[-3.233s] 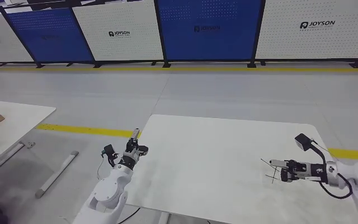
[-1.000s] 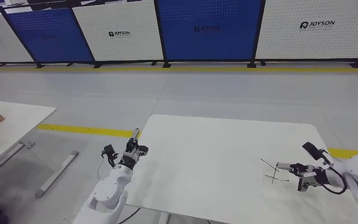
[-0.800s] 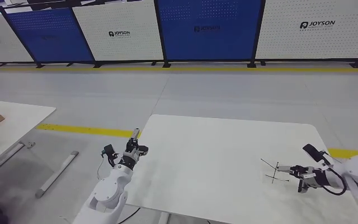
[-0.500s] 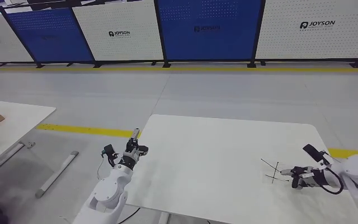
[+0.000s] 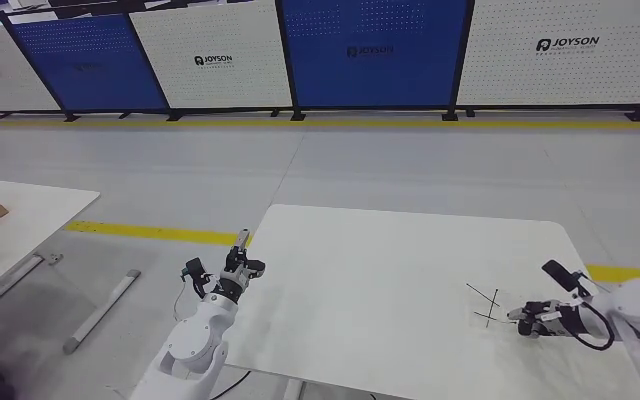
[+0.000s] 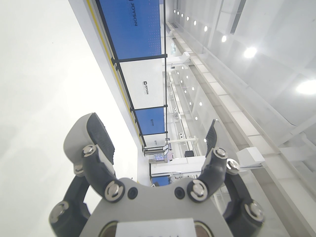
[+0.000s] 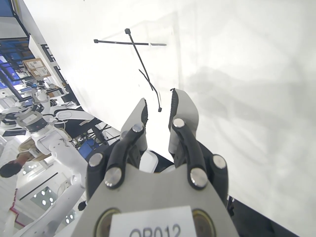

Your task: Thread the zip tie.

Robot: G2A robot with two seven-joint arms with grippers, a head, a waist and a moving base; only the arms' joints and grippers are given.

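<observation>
1. The right gripper [image 7: 158,97] hangs low over the near right part of the white table [image 5: 380,280]. Its 2 ribbed fingers [image 7: 172,104] stand a narrow gap apart and clamp nothing.
2. A white sticker [image 7: 158,225] on this gripper's housing carries dark printed characters.
3. 3 black zip ties lie on the table just ahead of the right gripper. The curved zip tie [image 7: 154,89] is nearest, and its small head end sits in the gap between the fingers; whether either finger touches it cannot be told.
4. The straight zip tie [image 7: 138,52] crosses the curved one near its tail. Beyond that it crosses the third zip tie [image 7: 116,42], which ends in a pale tip.
5. From above, the 3 ties form a thin crossed bundle [image 5: 490,305] beside the right gripper [image 5: 520,318].
6. The left gripper [image 6: 155,124] is at the table's left edge, well apart from the ties, its fingers spread wide around nothing. It shows from above [image 5: 240,245] pointing away from the robot.
7. A second white table [image 5: 40,215] stands off to the left.
8. Past the tables lies a grey floor [image 5: 400,160] with a yellow line [image 5: 150,232].
9. Farthest off, blue and white perforated panels [image 5: 375,50] line the room, each with a small printed logo.
</observation>
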